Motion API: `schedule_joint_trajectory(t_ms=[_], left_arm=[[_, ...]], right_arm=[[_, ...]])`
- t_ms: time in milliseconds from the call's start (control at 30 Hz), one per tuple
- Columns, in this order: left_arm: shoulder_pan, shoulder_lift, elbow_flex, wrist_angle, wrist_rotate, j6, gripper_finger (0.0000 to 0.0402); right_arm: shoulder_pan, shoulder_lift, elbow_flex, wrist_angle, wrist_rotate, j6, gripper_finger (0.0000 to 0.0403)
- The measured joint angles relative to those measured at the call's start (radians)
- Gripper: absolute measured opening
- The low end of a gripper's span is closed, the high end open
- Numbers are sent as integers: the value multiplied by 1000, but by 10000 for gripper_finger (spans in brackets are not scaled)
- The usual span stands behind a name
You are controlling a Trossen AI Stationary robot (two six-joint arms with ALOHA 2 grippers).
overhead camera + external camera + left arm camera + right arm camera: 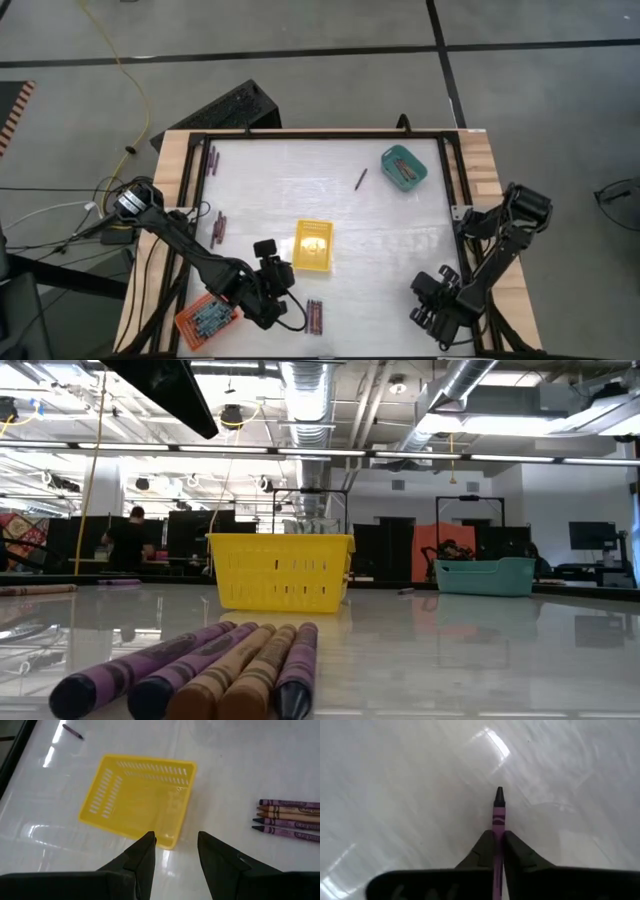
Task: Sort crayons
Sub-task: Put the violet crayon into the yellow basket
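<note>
Right wrist view: right pincer [498,851] clamps a purple crayon [498,822]; left wrist view: left pincer [176,851] gapes above the yellow tray [140,800].

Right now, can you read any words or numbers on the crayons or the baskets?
None can be read.
Row of crayons beside the yellow tray: dark print on the wrappers, too small and blurred to read.
Purple crayon in the right gripper: black wrapper markings only, no letters legible.
Yellow tray, teal tray, orange tray: no lettering visible.
</note>
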Motion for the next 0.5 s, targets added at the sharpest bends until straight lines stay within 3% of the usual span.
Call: schedule_joint_trajectory(t_ms=[500], left_arm=[[0, 0, 0, 0, 0, 42, 136]], right_arm=[[-118, -18, 5, 185, 38, -209, 2]])
